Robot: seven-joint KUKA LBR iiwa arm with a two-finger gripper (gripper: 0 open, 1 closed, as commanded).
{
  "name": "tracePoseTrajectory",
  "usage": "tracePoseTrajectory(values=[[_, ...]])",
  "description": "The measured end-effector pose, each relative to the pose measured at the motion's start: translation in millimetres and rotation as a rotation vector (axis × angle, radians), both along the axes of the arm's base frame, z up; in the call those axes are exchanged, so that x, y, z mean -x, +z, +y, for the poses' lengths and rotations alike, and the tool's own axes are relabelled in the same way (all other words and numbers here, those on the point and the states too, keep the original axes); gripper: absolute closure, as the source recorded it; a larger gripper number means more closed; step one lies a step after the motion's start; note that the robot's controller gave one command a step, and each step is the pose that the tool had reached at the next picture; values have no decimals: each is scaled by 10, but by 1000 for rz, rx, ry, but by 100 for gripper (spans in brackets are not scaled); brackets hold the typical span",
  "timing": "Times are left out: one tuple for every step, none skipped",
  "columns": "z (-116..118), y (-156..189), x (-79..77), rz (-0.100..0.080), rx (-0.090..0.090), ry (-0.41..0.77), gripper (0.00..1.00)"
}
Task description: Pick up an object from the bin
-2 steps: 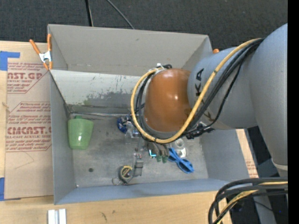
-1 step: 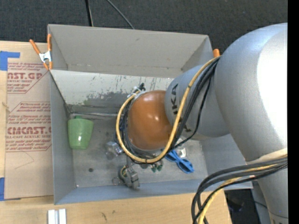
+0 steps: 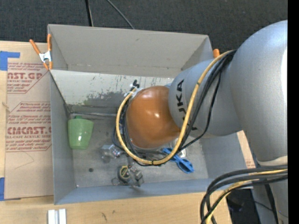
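Blue plastic piece (image 3: 183, 163) lies on the bin floor toward the near right corner, poking out from under the orange cover (image 3: 148, 118) on the arm's wrist. The cover hangs low over the middle of the grey bin (image 3: 60, 125). Whether the hand (image 3: 148, 154) beneath it is open or closed cannot be told. A pale green cup (image 3: 80, 133) lies by the left wall. Small metal clutter (image 3: 129, 174) sits near the front wall, just left of the blue piece.
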State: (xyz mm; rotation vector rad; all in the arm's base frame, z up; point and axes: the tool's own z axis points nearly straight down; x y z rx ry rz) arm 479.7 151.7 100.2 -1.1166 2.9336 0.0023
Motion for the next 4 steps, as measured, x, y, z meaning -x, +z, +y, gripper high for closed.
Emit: tracePoseTrajectory(values=[[86, -8, 7, 1, 0, 553, 0], [148, -311, -2, 6, 4, 908, 0], [-21, -304, 3, -3, 1, 1412, 0], [-16, -291, 3, -2, 1, 1411, 100]])
